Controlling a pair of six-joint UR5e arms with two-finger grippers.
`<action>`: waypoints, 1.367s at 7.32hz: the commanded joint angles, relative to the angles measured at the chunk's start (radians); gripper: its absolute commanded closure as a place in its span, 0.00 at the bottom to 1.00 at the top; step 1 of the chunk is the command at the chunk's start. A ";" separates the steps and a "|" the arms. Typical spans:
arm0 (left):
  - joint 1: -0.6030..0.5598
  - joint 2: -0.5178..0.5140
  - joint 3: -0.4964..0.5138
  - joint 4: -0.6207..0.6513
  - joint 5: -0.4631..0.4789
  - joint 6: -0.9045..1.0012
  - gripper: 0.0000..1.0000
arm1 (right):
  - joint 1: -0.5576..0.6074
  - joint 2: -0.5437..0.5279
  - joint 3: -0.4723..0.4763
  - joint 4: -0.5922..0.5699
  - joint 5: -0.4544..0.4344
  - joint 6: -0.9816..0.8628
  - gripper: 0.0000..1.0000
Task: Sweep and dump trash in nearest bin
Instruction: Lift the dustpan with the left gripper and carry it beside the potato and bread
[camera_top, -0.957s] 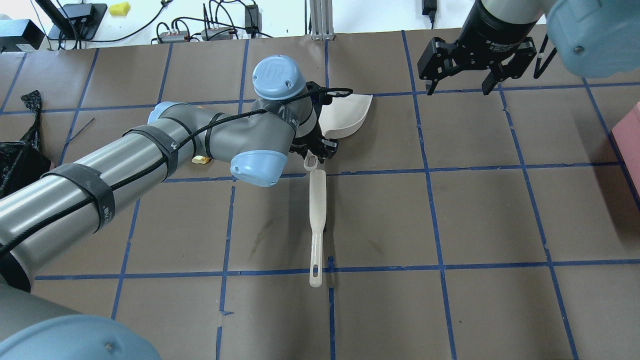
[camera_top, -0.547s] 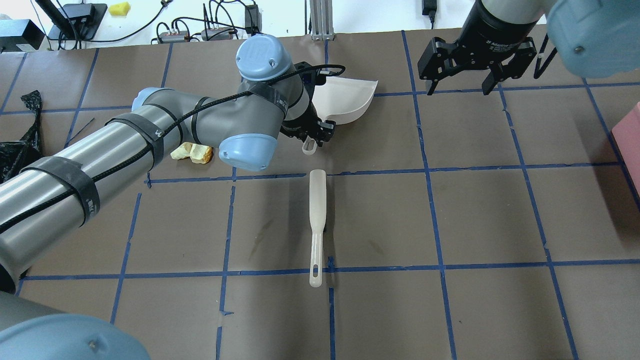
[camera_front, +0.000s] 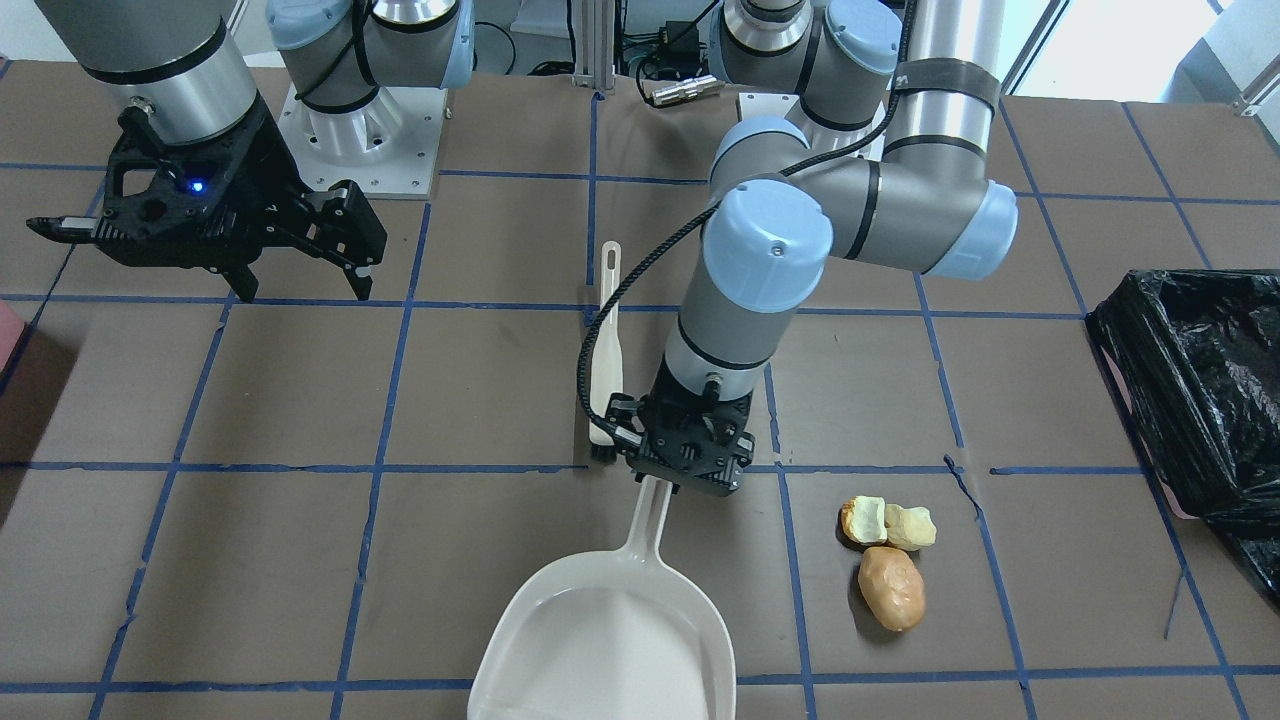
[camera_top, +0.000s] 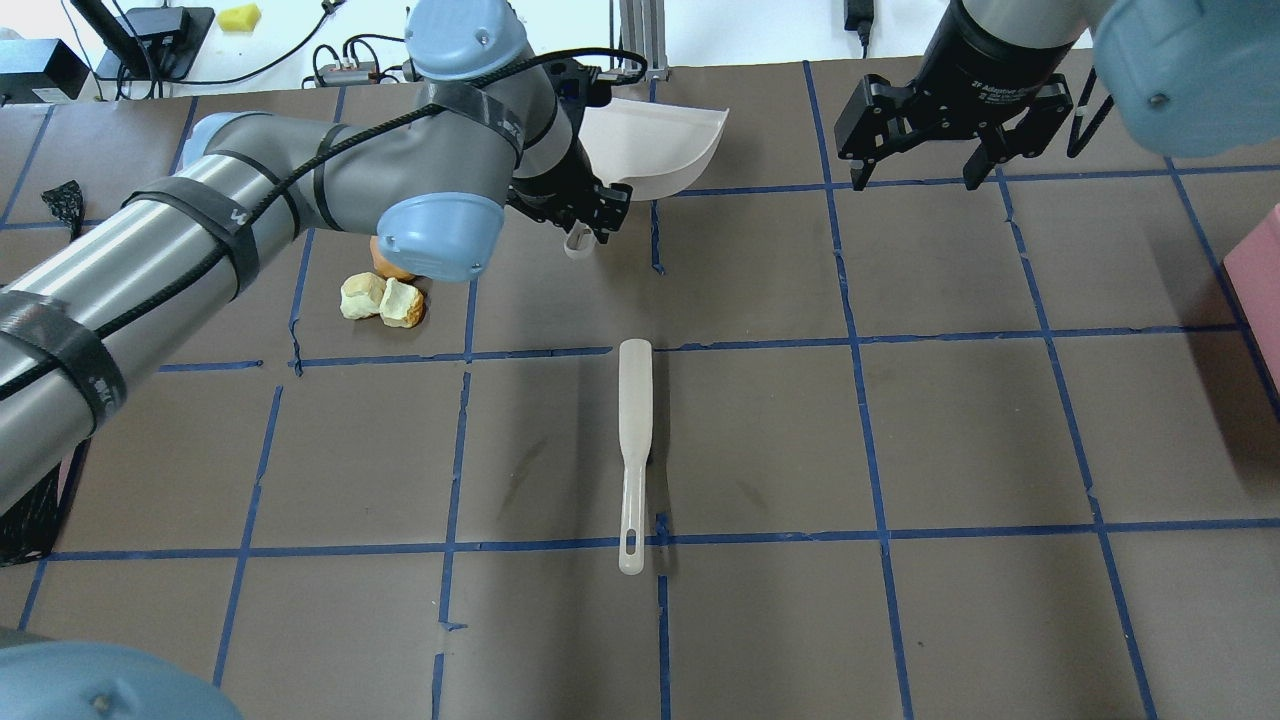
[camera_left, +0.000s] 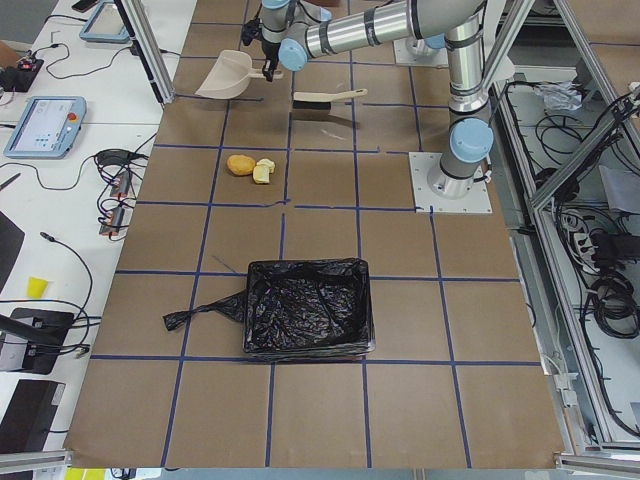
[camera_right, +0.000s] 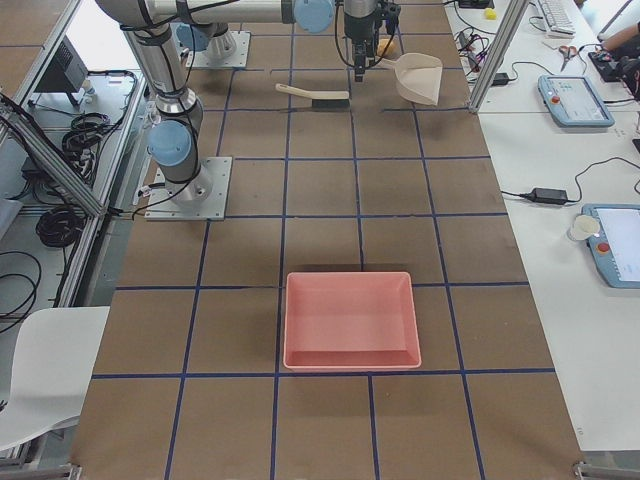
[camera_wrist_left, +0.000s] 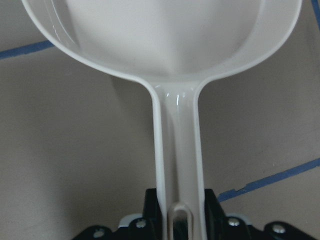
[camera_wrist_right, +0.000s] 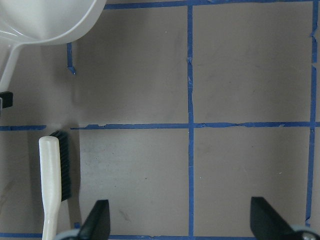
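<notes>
The trash lies in a tight cluster: a tan potato-shaped lump (camera_front: 890, 588) and two pale yellow chunks (camera_front: 865, 520) (camera_front: 910, 527). From overhead the chunks (camera_top: 380, 300) show clearly, and the lump (camera_top: 385, 268) is half hidden under my left elbow. My left gripper (camera_front: 690, 470) (camera_top: 585, 225) is shut on the handle (camera_wrist_left: 177, 150) of a white dustpan (camera_front: 610, 640) (camera_top: 655, 145), which sits to the right of the trash in the overhead view. The black-bagged bin (camera_front: 1190, 390) (camera_left: 305, 305) stands at the robot's left. My right gripper (camera_top: 915, 175) (camera_wrist_right: 182, 220) hangs open and empty.
A white brush (camera_top: 633, 440) (camera_wrist_right: 52, 185) with dark bristles lies on the brown paper at mid-table, touched by neither gripper. A pink tray-like bin (camera_right: 350, 320) (camera_top: 1262, 270) sits at the robot's right end. Cables and devices line the far edge.
My left arm carried the dustpan away from the brush, farther from the robot and toward its left. The trash came into view from under the arm. The right arm and the brush stayed put.
</notes>
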 joint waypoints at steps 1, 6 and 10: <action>0.093 0.065 -0.008 -0.077 0.005 0.211 0.88 | 0.000 0.000 0.002 -0.001 -0.002 -0.003 0.00; 0.350 0.202 -0.061 -0.244 0.072 0.825 0.88 | 0.008 0.003 0.002 -0.001 0.000 0.010 0.00; 0.596 0.227 -0.078 -0.287 0.078 1.325 0.88 | 0.008 0.005 -0.002 -0.001 0.000 0.007 0.00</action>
